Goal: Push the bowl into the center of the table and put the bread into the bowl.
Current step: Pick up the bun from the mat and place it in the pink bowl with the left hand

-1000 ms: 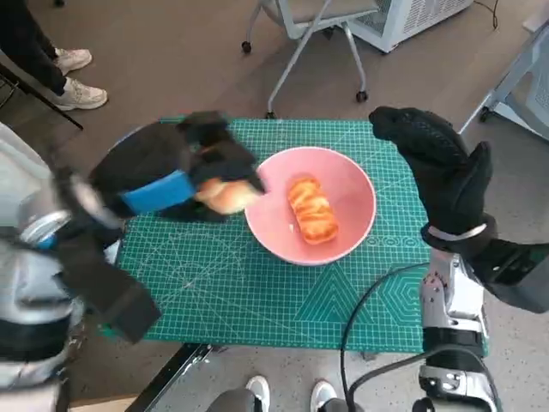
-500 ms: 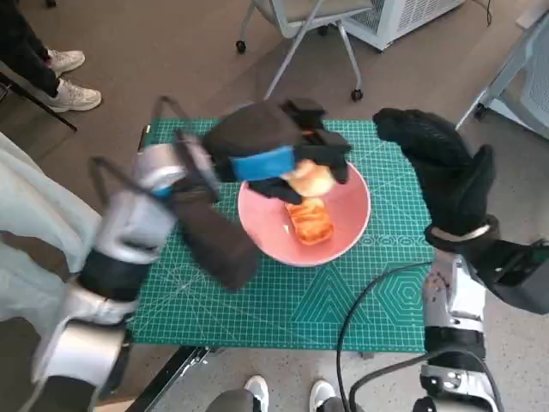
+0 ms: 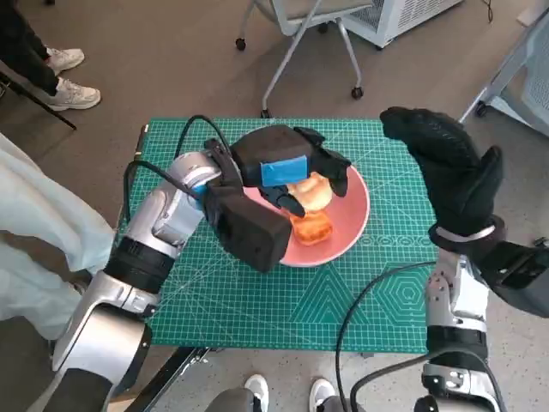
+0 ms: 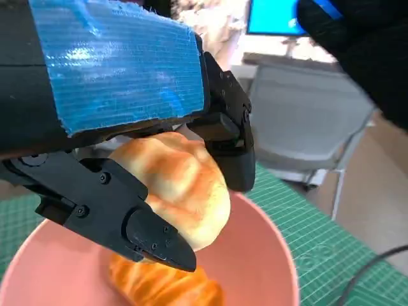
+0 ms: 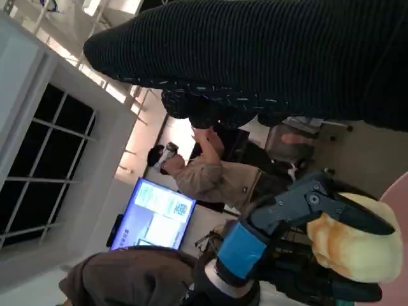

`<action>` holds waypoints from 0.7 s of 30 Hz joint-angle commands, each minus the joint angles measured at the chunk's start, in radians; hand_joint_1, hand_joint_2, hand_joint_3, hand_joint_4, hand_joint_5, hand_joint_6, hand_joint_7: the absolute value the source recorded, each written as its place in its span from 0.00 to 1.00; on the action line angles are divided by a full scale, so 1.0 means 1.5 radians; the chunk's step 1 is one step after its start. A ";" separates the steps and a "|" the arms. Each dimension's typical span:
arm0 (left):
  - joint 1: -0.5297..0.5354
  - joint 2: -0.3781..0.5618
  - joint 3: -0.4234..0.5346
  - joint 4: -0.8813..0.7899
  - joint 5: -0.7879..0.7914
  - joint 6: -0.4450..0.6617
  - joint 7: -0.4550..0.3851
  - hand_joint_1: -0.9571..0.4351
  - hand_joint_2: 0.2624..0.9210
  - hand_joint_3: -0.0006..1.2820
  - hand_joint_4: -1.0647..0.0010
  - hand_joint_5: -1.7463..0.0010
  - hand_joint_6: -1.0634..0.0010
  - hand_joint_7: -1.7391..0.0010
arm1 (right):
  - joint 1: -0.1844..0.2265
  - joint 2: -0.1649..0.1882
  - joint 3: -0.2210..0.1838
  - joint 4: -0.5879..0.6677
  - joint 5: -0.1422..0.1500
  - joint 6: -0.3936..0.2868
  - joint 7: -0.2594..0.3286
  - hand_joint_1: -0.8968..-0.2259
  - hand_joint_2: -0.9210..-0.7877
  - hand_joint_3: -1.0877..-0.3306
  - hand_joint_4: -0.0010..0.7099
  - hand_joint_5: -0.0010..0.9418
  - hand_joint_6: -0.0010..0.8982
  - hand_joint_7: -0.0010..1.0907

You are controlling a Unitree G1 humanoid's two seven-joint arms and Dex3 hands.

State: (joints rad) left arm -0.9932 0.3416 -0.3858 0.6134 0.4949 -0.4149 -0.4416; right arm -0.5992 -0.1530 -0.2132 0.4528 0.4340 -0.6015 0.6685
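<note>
The head view shows the whole small table under its green gridded cutting mat (image 3: 257,300), with the round pink bowl (image 3: 350,225) near the mat's middle, closer to the far edge. The left wrist view shows plainly how the bread is held: the black, blue-taped left hand (image 4: 127,146) clamps a pale golden round bread roll (image 4: 182,191) between its fingers (image 4: 137,226), just above the bowl's inside (image 4: 255,255). Below the roll, a 2nd piece, a glazed orange-brown pastry (image 4: 166,287), lies on the bowl's floor; whether the two touch I cannot tell. The right wrist view alone shows a person seated by a lit monitor (image 5: 159,213). The black-gloved right hand (image 3: 446,172) hangs over the mat's far right corner, fingers together, holding nothing.
</note>
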 commanded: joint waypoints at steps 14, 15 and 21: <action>0.077 -0.001 0.101 -0.014 -0.138 -0.078 0.048 0.36 0.93 0.00 0.86 1.00 0.72 1.00 | 0.006 0.008 0.006 0.009 -0.013 0.002 -0.021 0.33 0.00 0.52 0.25 0.00 0.08 0.42; 0.082 -0.004 0.111 -0.016 -0.159 -0.081 0.041 0.35 0.94 0.01 0.87 1.00 0.73 1.00 | 0.005 0.008 0.007 0.009 -0.013 0.002 -0.022 0.33 0.00 0.52 0.25 0.00 0.08 0.42; 0.142 -0.029 0.186 -0.085 -0.320 -0.066 0.006 0.32 0.99 0.06 0.94 1.00 0.78 1.00 | -0.002 0.007 0.009 0.011 -0.011 0.002 -0.022 0.33 0.00 0.52 0.25 0.00 0.07 0.42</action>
State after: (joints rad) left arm -0.8340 0.3237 -0.1660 0.5509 0.1306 -0.5202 -0.4113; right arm -0.6024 -0.1473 -0.2060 0.4606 0.4255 -0.6092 0.6413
